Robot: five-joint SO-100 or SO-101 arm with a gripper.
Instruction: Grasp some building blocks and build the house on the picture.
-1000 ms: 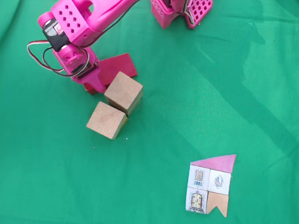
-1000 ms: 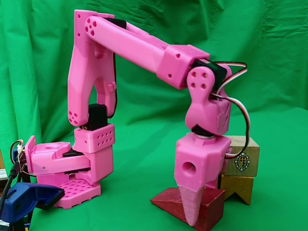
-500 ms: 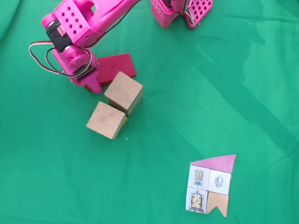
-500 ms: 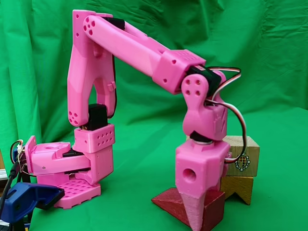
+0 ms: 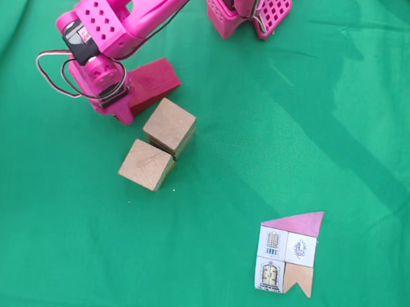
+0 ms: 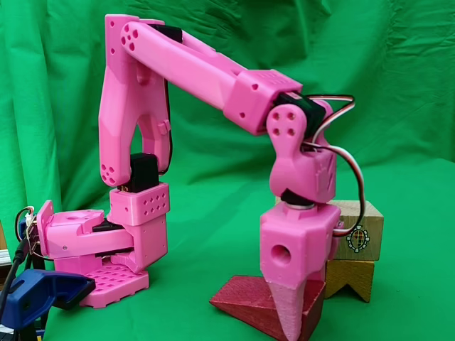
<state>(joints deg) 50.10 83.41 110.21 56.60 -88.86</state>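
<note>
My pink gripper [image 5: 124, 112] [image 6: 293, 321] points down at the left of the blocks and is shut on one end of the dark-red slab [image 5: 154, 81] [image 6: 245, 307]. The slab is tilted, with one edge on the cloth. Just beside it, a pale cube [image 5: 169, 124] with a printed sticker [image 6: 359, 226] sits on top of an orange-tan notched block [image 6: 352, 275]. Another wooden cube [image 5: 146, 164] stands against that stack in the top-down fixed view. The paper picture [image 5: 288, 252] of a house lies flat at the lower right, far from the gripper.
Green cloth [image 5: 323, 121] covers the table and hangs behind as a backdrop. The arm's pink base [image 5: 246, 10] [image 6: 106, 256] stands at the top edge of the top-down fixed view. A blue clamp [image 6: 39, 291] sits beside the base in the side-on fixed view.
The gripper has shifted slightly up and left in the top-down view. The dark-red slab has turned and tipped with it, swinging away from the cubes. The cubes have not moved.
</note>
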